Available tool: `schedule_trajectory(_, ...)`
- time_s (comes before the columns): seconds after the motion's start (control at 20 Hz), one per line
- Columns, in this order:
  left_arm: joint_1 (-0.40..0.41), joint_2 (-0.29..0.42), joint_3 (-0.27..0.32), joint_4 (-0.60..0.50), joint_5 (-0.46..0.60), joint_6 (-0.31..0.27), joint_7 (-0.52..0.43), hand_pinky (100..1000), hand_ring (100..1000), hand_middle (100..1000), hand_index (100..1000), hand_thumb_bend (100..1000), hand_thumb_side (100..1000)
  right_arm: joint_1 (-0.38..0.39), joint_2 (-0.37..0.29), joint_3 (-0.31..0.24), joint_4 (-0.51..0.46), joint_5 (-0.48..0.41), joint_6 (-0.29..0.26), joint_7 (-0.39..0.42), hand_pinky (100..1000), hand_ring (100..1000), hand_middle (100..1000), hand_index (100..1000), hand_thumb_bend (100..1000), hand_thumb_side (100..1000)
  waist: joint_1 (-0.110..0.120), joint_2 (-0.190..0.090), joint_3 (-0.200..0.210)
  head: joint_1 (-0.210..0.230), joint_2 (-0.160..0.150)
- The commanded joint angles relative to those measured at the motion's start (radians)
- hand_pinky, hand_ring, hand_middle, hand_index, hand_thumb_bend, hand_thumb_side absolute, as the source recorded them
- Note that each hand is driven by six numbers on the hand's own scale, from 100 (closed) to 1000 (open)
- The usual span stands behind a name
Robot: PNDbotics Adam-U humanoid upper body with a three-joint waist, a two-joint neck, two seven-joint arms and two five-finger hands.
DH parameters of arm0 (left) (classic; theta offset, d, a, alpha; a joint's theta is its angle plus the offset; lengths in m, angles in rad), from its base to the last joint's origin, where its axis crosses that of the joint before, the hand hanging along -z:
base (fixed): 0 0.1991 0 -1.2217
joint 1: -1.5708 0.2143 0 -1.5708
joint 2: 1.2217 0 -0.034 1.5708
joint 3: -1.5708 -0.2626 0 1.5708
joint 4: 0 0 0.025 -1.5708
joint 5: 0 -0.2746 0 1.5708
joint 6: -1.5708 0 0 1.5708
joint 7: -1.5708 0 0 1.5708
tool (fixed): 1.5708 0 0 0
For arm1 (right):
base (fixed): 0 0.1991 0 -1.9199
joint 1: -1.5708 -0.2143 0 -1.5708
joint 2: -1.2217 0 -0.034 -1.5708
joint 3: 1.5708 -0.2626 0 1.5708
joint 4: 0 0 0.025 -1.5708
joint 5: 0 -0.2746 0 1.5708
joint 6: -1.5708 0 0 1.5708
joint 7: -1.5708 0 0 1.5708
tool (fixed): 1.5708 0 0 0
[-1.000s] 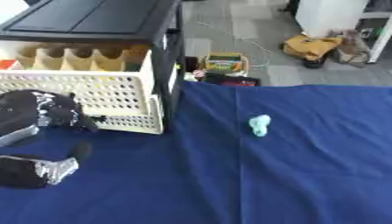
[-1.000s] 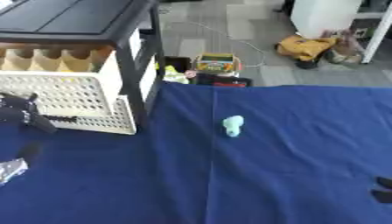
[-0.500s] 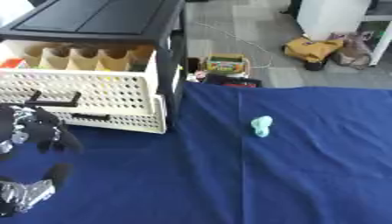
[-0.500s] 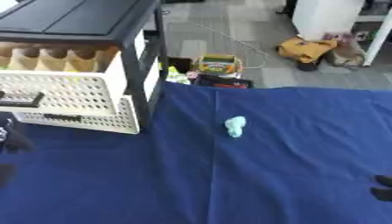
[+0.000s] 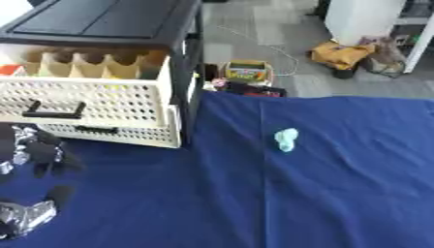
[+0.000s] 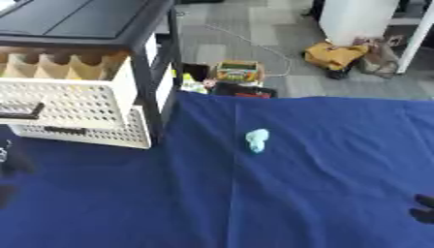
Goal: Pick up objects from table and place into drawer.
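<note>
We see the blue-covered table [image 5: 339, 193] with the black cabinet's white perforated drawer [image 5: 93, 104] pulled open at far left. Our left hand [image 5: 38, 155] sits low-left below it, fingers curled, empty. The small light-green object [image 5: 286, 139] lies mid-table, well apart; right hand [image 6: 422, 209] barely shows at the right edge, fingers can't tell.

drawer [image 6: 64, 104]: pulled open | pale green object [image 6: 256, 140]: on blue cloth [image 6: 297, 193], mid-table
</note>
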Motion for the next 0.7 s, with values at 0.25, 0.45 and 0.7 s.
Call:
schedule_trajectory(0.25, -0.054, 0.012, 0.013, 0.109, -0.025, 0.002, -0.006, 719, 485, 536, 857, 100, 882, 0.001, -0.003, -0.008, -0.016, 0.004, 0.002, -0.002, 681, 764, 507, 780, 100, 937, 0.002, -0.022, -0.005, 0.024, -0.006)
schedule_trajectory(0.45, -0.083, 0.005, 0.008, 0.159, -0.052, -0.005, 0.004, 717, 501, 544, 856, 100, 864, 0.000, 0.000, -0.006, -0.016, 0.007, 0.005, -0.001, 681, 764, 506, 780, 100, 938, 0.002, -0.021, -0.006, 0.026, -0.011)
schedule_trajectory(0.7, -0.119, -0.006, -0.004, 0.221, -0.101, -0.019, 0.028, 714, 506, 546, 858, 100, 838, -0.001, 0.005, -0.005, -0.016, 0.011, 0.008, 0.000, 683, 763, 506, 781, 100, 936, 0.004, -0.018, -0.012, 0.029, -0.015)
